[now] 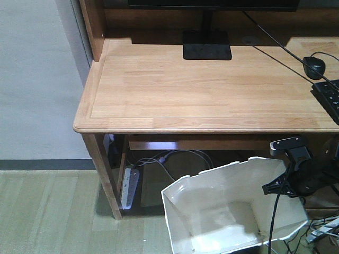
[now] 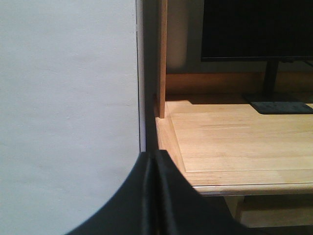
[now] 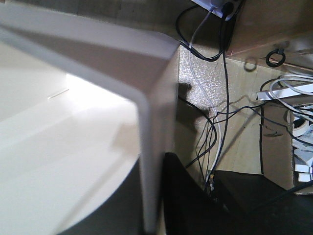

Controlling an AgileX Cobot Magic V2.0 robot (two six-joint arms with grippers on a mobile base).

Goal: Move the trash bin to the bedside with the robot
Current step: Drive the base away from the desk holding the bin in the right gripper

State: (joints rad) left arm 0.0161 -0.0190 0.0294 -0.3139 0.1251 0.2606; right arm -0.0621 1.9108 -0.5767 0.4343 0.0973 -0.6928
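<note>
The white trash bin (image 1: 222, 211) stands on the floor under the front edge of the desk, its cream inside open to view. My right gripper (image 1: 278, 185), on the robot's slim black arm, is shut on the bin's right rim. In the right wrist view the thin bin wall (image 3: 151, 122) runs straight between the two black fingers of the right gripper (image 3: 151, 198). My left gripper (image 2: 157, 159) is shut with nothing in it, held up well back from the desk, pointing level toward its left corner and the wall. The bedside is out of view.
The light wooden desk (image 1: 201, 90) carries a monitor stand (image 1: 206, 45), a black mouse (image 1: 314, 65) and a keyboard (image 1: 331, 95). A desk leg (image 1: 106, 174) and a power strip (image 1: 128, 188) lie left of the bin. Tangled cables (image 3: 215, 112) cover the floor to its right.
</note>
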